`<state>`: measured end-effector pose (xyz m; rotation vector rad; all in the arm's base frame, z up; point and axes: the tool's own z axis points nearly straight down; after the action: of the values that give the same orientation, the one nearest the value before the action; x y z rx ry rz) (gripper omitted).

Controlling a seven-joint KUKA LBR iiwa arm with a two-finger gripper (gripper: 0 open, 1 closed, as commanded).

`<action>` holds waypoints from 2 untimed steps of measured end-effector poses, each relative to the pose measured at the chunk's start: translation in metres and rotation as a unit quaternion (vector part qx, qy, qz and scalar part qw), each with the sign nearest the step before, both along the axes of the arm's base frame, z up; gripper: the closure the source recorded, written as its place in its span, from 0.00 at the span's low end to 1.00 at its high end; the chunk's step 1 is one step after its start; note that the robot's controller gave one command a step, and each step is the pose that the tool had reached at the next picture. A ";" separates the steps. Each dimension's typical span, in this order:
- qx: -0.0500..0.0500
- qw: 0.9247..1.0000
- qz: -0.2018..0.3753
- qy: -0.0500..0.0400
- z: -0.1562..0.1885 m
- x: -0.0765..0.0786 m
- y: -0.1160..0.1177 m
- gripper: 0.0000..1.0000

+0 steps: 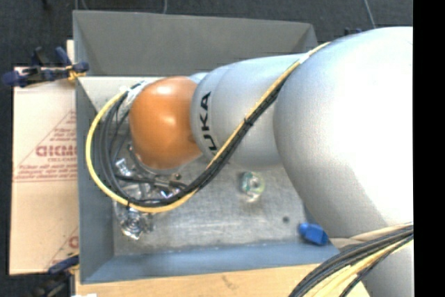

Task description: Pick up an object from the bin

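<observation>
Camera view: your gripper (pixel 142 181) sits at the lower left of the bin (pixel 208 35), under the orange wrist cover (pixel 161 122). You can't tell whether it's open or holding anything. The nearest thing is a small silvery lump (pixel 135 222), just below it in frame. The clear ball (pixel 250 186) and blue piece (pixel 313 234) lie well off to the right.

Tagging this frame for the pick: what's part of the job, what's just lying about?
Job: end effector, low in the left of the grey bin; anything under it is hidden.
Lying about: small clear greenish thing, mid-floor; blue thing by the near wall, right. Both apart from the end effector.
</observation>
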<state>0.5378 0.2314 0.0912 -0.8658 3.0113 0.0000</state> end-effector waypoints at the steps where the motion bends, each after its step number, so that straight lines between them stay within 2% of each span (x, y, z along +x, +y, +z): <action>1: -0.001 0.996 0.086 0.001 0.037 -0.010 -0.031 0.00; 2: 0.006 0.990 0.143 -0.010 -0.002 0.010 -0.052 0.00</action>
<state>0.5478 0.1796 0.0888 -1.2791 2.8353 0.0104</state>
